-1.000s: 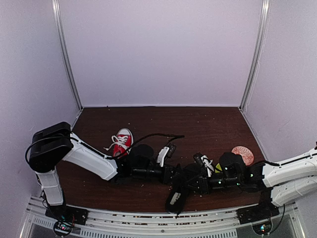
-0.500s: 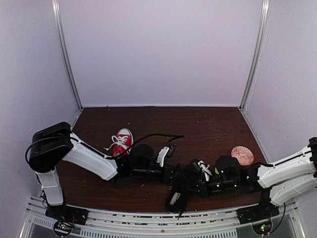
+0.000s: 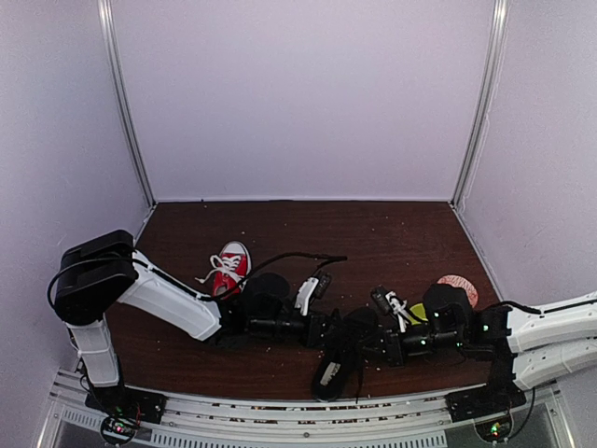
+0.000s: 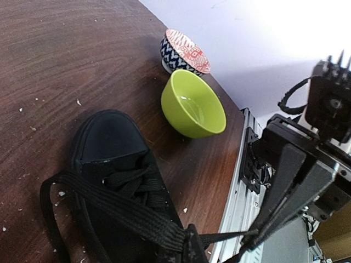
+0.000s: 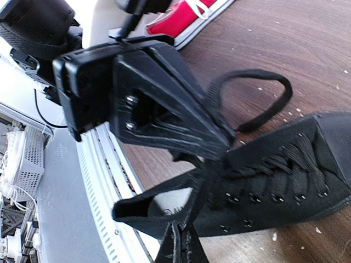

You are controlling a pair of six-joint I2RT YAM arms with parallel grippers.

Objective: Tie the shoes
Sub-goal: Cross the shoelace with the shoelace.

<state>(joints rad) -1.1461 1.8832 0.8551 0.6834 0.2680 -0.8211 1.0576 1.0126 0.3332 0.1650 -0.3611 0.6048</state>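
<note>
The right gripper (image 5: 180, 244), pinched shut on the lace (image 4: 126, 211) of the black shoe (image 4: 118, 181) near the green bowl (image 4: 192, 104), has drawn back toward that bowl, tautening the lace against the left gripper (image 5: 215, 149)'s closed pinch, likely tightening a knot.

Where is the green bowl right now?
In the left wrist view the green bowl stands on the table, just to the right of the toe of the black shoe and beside the patterned bowl.

Matt cloth shoe (image 4: 109, 142) (woven laces (image 4: 126, 215)) on grained wood table (image 4: 66, 55)
</note>
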